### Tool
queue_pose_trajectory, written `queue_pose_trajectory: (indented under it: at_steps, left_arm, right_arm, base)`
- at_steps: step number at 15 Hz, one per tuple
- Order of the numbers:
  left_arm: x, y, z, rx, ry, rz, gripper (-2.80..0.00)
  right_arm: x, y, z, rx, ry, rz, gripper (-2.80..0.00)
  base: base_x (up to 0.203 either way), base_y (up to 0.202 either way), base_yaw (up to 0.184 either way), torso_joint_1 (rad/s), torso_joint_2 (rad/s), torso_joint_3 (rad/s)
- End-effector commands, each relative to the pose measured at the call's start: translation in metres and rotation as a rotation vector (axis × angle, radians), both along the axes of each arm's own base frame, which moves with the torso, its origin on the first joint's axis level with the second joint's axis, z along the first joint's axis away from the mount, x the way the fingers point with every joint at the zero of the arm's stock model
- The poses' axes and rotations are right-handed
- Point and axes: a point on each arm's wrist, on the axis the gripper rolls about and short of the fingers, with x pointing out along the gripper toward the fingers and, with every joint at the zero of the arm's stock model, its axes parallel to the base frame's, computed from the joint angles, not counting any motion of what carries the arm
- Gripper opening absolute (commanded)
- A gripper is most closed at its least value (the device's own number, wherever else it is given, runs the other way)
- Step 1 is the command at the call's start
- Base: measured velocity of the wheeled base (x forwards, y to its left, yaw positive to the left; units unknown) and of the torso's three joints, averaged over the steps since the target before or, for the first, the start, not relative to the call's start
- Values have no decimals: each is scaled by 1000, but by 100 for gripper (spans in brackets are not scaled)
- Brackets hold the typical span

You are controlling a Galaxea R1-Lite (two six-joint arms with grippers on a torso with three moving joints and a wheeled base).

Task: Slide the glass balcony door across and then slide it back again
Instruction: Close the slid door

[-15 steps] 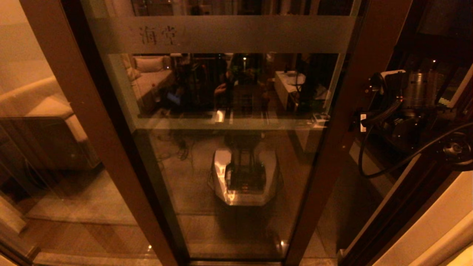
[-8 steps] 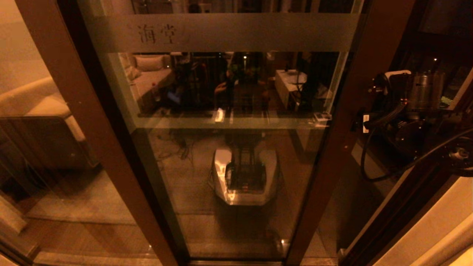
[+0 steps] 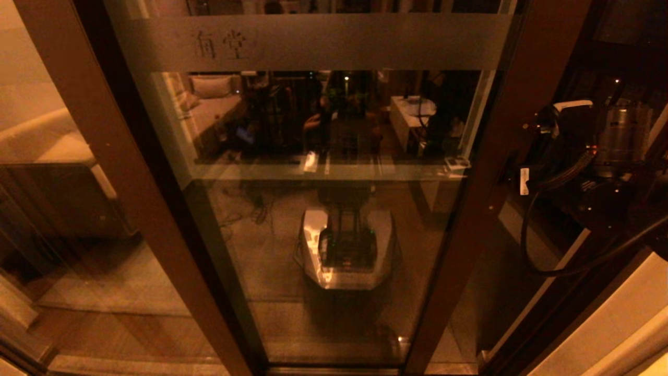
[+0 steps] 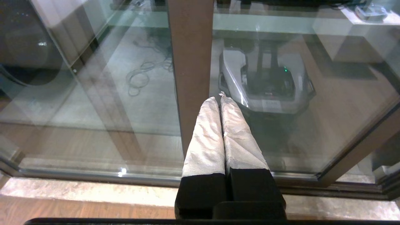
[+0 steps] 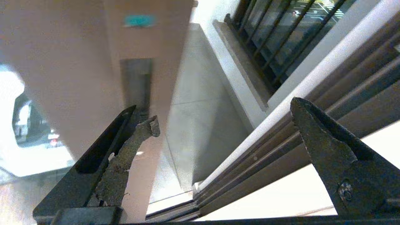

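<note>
The glass balcony door (image 3: 334, 224) fills the middle of the head view, its frosted band (image 3: 323, 42) with faint characters across the top. Its right stile (image 3: 490, 172) carries a slim recessed handle (image 5: 136, 84). My right gripper (image 5: 222, 125) is open at that stile's edge. One finger (image 5: 131, 140) lies against the handle recess and the other finger (image 5: 315, 131) stands out over the track side. My right arm (image 3: 579, 156) hangs in the gap beside the door. My left gripper (image 4: 220, 98) is shut on nothing, low down and pointing at a brown stile (image 4: 190, 62).
A second brown-framed glass panel (image 3: 62, 209) stands on the left. On the right are the outer door frame and track rails (image 5: 281, 150), the pale balcony floor (image 5: 190, 125) and railing bars (image 5: 275, 40). The glass reflects my base (image 3: 347, 250).
My right arm has shifted a little to the right, and the door's right stile has drifted right with it. The frosted band sits slightly higher in the head view.
</note>
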Motion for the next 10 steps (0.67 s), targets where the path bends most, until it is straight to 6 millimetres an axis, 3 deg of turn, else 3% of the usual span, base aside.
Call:
queue_pose_trajectory:
  at_steps: [1, 10]
  left_arm:
    - [0, 0, 0, 0, 0, 1, -280]
    - [0, 0, 0, 0, 1, 1, -280]
  right_arm:
    - [-3, -1, 4, 1, -11, -3, 0]
    - [-8, 5, -3, -4, 7, 9, 0]
  base:
    - [0, 0, 0, 0, 0, 0]
    - [0, 0, 0, 0, 0, 0]
